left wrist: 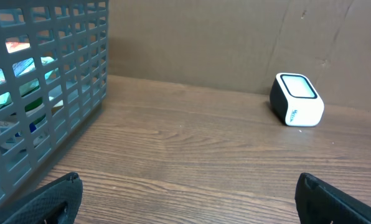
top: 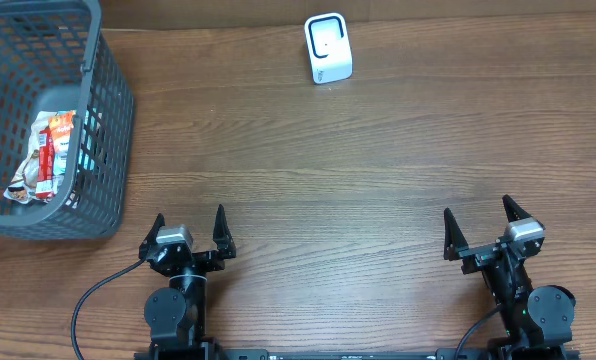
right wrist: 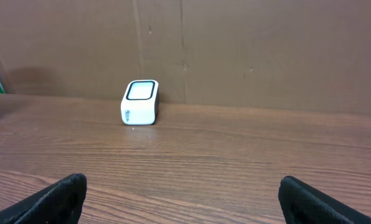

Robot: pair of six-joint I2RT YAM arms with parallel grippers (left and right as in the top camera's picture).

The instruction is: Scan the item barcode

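The item, a crinkled red-and-white snack packet (top: 46, 155), lies inside the grey plastic basket (top: 115, 140) at the far left; no barcode shows. More packets show through the basket's grid (left wrist: 23, 71) in the left wrist view. The white barcode scanner (top: 328, 48) with its dark window stands at the back centre, also seen from both wrists (left wrist: 296, 99) (right wrist: 140, 102). My left gripper (top: 189, 216) (left wrist: 188, 179) sits open near the front edge, right of the basket, holding nothing. My right gripper (top: 478, 208) (right wrist: 182, 180) is open and empty at the front right.
A brown cardboard wall (right wrist: 235, 50) closes off the back of the wooden table (top: 328, 200). The basket (left wrist: 55, 93) stands tall along the left side, close to the left arm. A black cable (top: 88, 300) trails from the left gripper.
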